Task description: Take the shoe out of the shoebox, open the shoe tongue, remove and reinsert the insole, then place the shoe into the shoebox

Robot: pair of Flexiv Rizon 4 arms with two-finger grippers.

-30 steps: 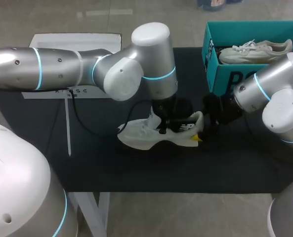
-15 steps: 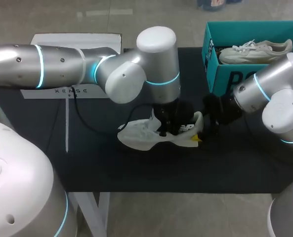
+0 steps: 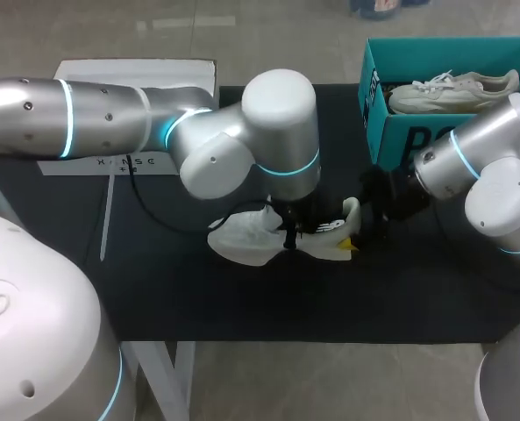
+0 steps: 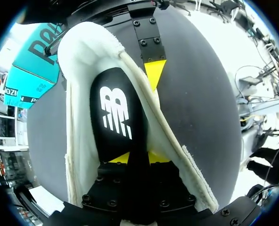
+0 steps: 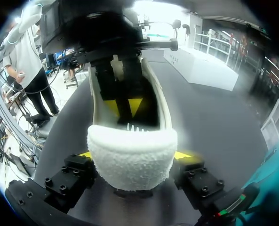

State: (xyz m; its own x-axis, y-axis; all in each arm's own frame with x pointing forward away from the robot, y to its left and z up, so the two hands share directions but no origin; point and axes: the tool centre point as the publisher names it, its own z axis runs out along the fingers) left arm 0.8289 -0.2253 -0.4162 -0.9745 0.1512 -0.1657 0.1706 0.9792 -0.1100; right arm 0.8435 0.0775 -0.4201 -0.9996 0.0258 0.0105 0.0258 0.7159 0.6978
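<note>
From above, the left arm (image 3: 110, 118) hangs its fat wrist right over the shoe (image 3: 246, 239), so its fingers and the shoe's mouth are hidden there. The shoe lies on the table (image 3: 242, 298), well clear of the box (image 3: 404, 140). Only one yellow tip shows at its heel, where the right arm (image 3: 496, 175) comes in. Looking along the left gripper (image 4: 138, 159), it is down inside the shoe with both tips pinched onto the black insole (image 4: 113, 113), which runs ahead of them towards the heel. The toe end is behind the fingers, out of sight. One finger of the other arm rests against the shoe's outer wall, just past the insole's far end. Along the right gripper (image 5: 134, 155), the fuzzy heel sits clamped between the fingers, a tip on each side, and hides the sole beneath. Since a second ago the left wrist has shifted and turned a little; the shoe and the right arm have not budged.
</note>
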